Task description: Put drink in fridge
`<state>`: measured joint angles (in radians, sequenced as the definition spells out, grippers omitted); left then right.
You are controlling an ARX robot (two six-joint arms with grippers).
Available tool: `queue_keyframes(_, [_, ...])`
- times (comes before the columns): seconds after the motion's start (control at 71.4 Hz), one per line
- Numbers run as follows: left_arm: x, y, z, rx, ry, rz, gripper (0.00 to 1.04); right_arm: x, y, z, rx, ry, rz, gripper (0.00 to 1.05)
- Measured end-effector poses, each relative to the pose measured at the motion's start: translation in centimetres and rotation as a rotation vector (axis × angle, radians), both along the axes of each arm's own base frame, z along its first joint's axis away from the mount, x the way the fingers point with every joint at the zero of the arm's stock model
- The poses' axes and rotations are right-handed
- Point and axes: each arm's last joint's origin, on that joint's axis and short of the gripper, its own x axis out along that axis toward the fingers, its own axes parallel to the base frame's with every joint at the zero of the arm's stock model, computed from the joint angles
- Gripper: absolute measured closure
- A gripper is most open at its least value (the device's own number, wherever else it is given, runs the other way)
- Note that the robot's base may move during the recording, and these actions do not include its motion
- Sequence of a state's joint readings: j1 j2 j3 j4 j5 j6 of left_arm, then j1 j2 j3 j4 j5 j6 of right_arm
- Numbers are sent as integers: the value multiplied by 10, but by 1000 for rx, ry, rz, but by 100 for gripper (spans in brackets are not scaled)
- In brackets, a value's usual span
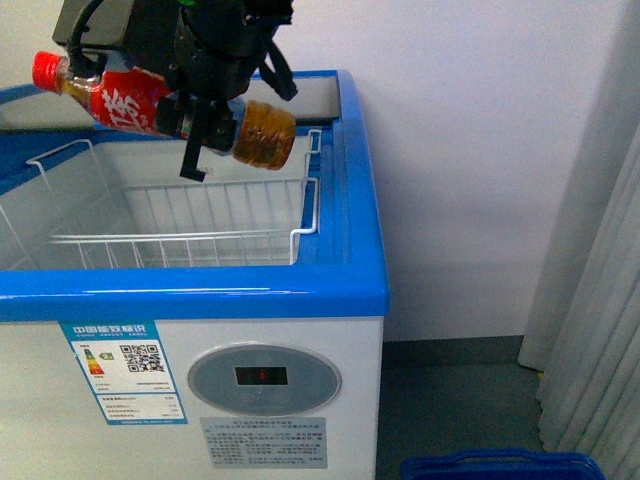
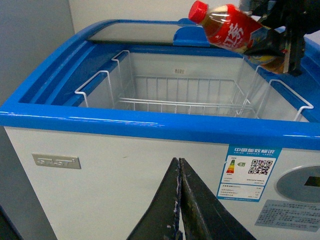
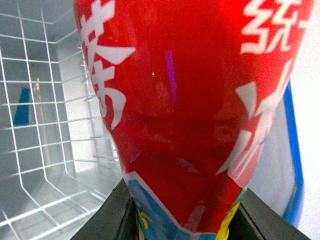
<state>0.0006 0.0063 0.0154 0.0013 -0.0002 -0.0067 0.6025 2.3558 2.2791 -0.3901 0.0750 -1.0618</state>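
Nearest the front camera stands the fridge [image 1: 200, 290], its blue rim running across the view with the lid slid back over an open well holding a white wire basket [image 1: 180, 215].

On its white front, from the left, is an energy label [image 1: 122, 372] headed 中国能效标识, with a QR code. Next comes the oval grey display [image 1: 263, 378], glowing red but too small to read. A grey data plate [image 1: 262, 442] below it has print too fine to make out. At the lower right is the edge of a blue crate [image 1: 500, 465].

Above the well, the drink [image 1: 120, 100] hangs nearly level, red cap to the left and base to the right. The right gripper [image 1: 200, 115] pinches it around the lower body. Its red label carries large white Chinese characters; one looks like 统.

The left gripper [image 2: 179, 200] is empty, fingers pressed together, low before the fridge's front wall.

The grip sits toward the base, so the long cap end could sag or twist out. Released from this height, the bottle would likely bounce off the wires or the rim. On the way down, the hanging finger might catch the wire basket's raised handle.
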Motion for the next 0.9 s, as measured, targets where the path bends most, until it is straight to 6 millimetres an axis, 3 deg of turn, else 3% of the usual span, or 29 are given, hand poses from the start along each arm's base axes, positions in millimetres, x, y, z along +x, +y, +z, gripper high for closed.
queue_keyframes(0.182, [0, 0, 0, 0, 0, 0, 102, 3, 18, -8, 10, 10, 8, 70])
queue_keyframes(0.392, [0, 0, 0, 0, 0, 0, 102, 6, 20, -15, 23, 7, -24, 70])
queue_keyframes(0.672, [0, 0, 0, 0, 0, 0, 102, 4, 24, -51, -10, 70, -33, 70])
queue_keyframes(0.896, [0, 0, 0, 0, 0, 0, 102, 8, 26, -59, 4, 47, -60, 70])
